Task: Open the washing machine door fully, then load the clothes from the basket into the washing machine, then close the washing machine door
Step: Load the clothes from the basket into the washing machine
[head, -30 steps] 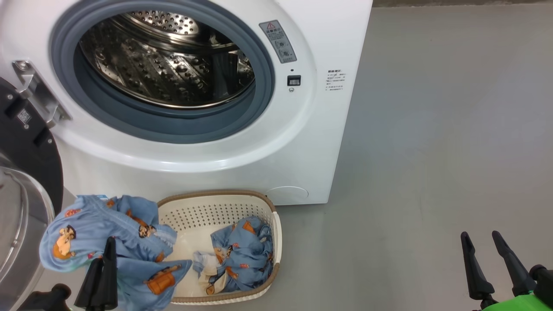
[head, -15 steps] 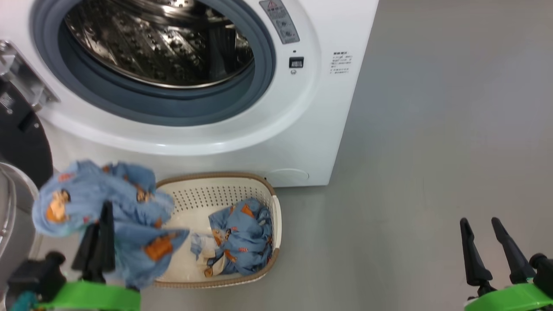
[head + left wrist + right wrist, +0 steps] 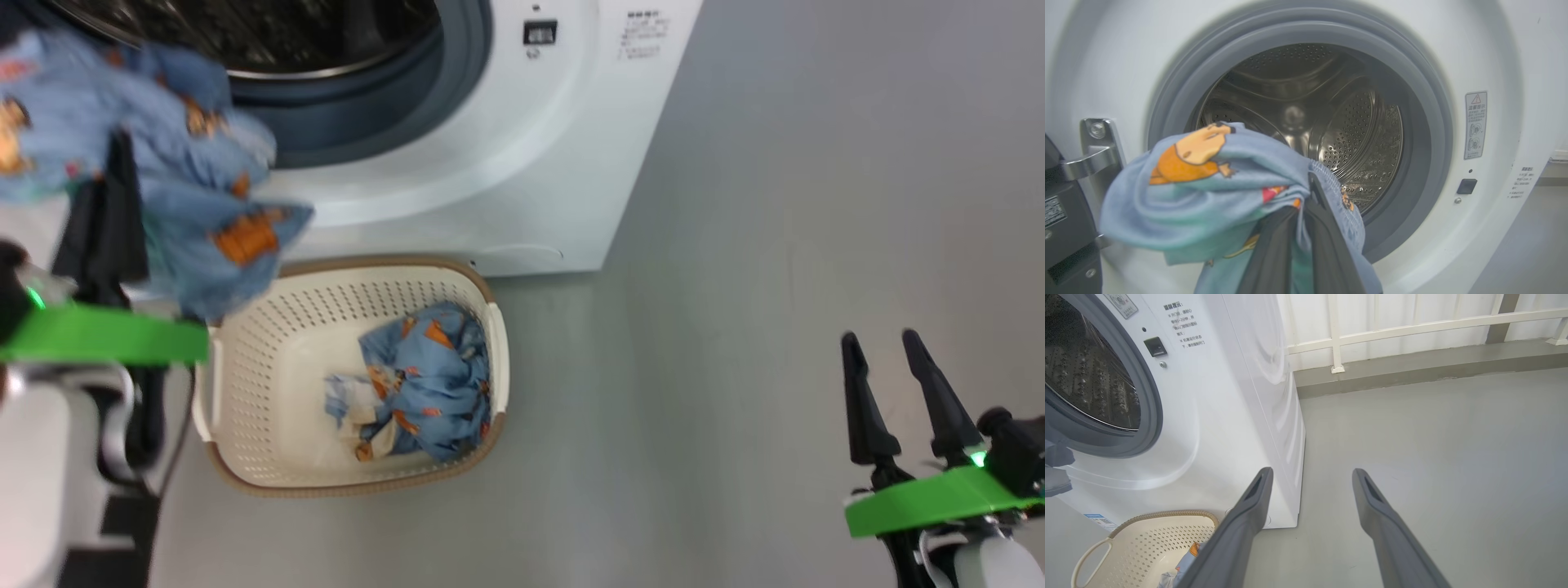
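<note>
**Item: clothes.** Two pieces of light blue bear-print cloth.
- Held piece (image 3: 1208, 192): bunched in the left gripper (image 3: 1302, 212), whose fingers are pinched together on a fold. In the left wrist view it hangs before the washer (image 3: 490, 163) mouth, at about 7 o'clock of the opening, and is not yet inside the drum (image 3: 1355, 134).
- Second piece (image 3: 429, 384): crumpled in the basket (image 3: 343, 265) against its 3 o'clock wall in the head view, with white lining showing.

**Handling (judged).** Light, limp and shapeless. Neither fragile nor slippery. Loose ends trail and could catch on the gasket (image 3: 1425, 122) or the hinge (image 3: 1094, 155). The best hold is on a raised fold near the middle of the heap, since a corner hold would leave a long drape.

**Right gripper** (image 3: 1311, 475): fingers spread and empty, at 4 o'clock of the head view, well apart from the basket.

**Basket:** on the floor (image 3: 735, 245), just beside the washer's foot, at 6 o'clock of the opening. Probably light enough to shift if cloth snags on it.

**Washer:** white body and a steel drum, with no cloth in the part that can be seen.

**Door** (image 3: 1065, 228): a black edge at 9 o'clock of the opening, swung clear. How far it is open cannot be told.

**Floor:** smooth, flat and grey.

**Room:** a white railing (image 3: 1392, 328) against a pale wall, at 12 o'clock of the right wrist view.
</note>
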Controlling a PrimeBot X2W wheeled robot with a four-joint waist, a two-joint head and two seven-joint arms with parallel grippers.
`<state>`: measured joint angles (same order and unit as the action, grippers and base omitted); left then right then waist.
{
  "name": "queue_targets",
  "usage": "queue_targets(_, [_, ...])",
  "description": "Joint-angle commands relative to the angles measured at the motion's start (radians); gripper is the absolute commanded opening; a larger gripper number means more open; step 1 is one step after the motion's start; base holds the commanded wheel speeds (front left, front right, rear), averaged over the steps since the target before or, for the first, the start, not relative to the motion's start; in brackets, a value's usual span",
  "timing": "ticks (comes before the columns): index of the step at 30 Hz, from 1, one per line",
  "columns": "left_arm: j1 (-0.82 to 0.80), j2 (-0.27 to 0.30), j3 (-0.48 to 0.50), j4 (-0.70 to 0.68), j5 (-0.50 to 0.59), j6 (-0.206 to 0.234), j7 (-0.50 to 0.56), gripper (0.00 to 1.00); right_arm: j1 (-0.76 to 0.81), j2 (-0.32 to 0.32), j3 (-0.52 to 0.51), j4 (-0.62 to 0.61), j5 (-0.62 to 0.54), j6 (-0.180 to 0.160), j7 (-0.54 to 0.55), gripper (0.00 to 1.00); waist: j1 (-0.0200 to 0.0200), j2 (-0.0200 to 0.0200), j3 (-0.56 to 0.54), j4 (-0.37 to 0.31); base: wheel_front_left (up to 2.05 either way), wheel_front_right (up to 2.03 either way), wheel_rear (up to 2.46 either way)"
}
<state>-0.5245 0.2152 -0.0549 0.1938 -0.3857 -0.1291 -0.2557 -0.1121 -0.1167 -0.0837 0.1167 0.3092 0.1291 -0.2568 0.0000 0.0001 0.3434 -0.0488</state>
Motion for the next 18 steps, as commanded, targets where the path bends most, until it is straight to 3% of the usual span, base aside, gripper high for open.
queue_targets(1, [-0.068, 0.052, 0.026, 0.0, -0.006, -0.002, -0.006, 0.0, -0.026, 0.003, 0.025, -0.028, -0.007, 0.002, -0.005, 1.0, 0.0, -0.0001, 0.077, -0.052, 0.0, 0.0, 0.0])
queue_targets(8, [-0.247, 0.103, 0.003, 0.138, -0.018, -0.002, -0.006, 0.0, -0.07, 0.028, 0.041, -0.04, -0.006, 0.002, -0.005, 1.0, 0.0, -0.0001, 0.15, -0.107, 0.0, 0.0, 0.0])
queue_targets(18, [-0.501, 0.177, -0.09, 0.439, -0.056, -0.002, -0.006, 0.0, -0.109, 0.055, 0.082, -0.047, -0.005, 0.002, -0.005, 1.0, 0.0, -0.0001, 0.228, -0.184, 0.0, 0.0, 0.0])
